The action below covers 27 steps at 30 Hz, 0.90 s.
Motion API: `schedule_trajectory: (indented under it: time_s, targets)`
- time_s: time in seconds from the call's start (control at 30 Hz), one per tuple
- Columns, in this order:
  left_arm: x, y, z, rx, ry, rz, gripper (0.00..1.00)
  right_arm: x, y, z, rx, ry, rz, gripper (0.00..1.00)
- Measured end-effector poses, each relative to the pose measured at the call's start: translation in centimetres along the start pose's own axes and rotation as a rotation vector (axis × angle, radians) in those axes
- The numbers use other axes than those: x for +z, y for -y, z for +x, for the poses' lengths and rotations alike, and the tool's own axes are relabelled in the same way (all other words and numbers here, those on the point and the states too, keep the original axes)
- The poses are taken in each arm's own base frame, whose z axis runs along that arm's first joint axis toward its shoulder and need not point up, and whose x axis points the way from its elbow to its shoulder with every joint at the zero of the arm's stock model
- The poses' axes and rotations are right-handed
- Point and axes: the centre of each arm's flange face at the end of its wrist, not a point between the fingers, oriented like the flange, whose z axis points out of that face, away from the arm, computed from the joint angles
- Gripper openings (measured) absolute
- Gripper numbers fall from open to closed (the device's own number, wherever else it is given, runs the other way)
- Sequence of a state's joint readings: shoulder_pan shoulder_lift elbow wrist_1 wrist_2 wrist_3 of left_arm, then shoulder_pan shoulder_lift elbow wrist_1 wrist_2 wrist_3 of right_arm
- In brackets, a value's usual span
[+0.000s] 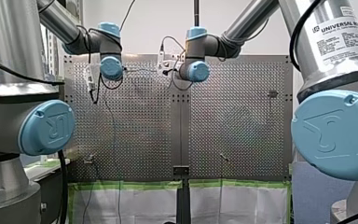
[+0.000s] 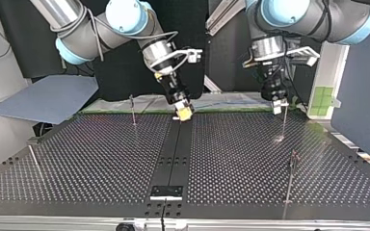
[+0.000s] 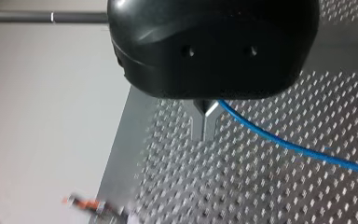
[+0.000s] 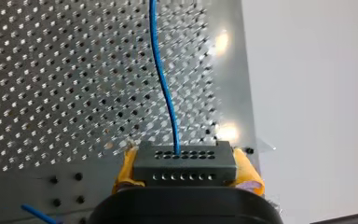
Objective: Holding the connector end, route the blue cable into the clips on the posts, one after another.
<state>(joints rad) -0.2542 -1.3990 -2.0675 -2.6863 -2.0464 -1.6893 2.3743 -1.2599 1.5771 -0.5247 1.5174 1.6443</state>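
One step in hand: the start of routing, I'd say. The cable (image 4: 165, 93) is carried between the right claw (image 2: 183, 113) and the left claw (image 3: 205, 128), above the 12 o'clock edge of the table (image 2: 101, 159) in the top view. I see it in no clip yet (the clips are too small to make out).
Next move: probably lowering the span onto the nearest clip, kept taut so it slips in rather than bowing past. The post (image 2: 283, 122) just under the left claw, at its 6 o'clock in the top view, looks the likeliest first stop.
Right claw: yellow pads (image 4: 127, 170) pinch the connector (image 4: 185, 161) from both sides, spread only as wide as that black block.
Left claw: metal fingers pressed together, with only a hairline seam between them. The cable comes out at their root and trails off sideways over the table, so I judge it nipped there, or at least guided.
Connector: in the right claw, near 12 o'clock of the table in the top view, well above the surface.
Cable: leaves the connector's row of holes and runs straight ahead of the right claw. In the front view a thin line joins the two claws.
Other posts (image 2: 133, 109): at 11, 9 and 4 o'clock in the top view, well apart.
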Motion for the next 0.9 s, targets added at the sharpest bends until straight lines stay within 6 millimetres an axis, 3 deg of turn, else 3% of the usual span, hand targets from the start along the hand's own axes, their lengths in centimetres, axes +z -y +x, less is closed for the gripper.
schedule_trajectory:
  time_s: [0.9]
  targets:
    - [5.6,-0.4,-8.3,-0.048,0.08,-0.044,0.0,3.2,0.9,5.2,0.058,-0.094,0.065,0.0]
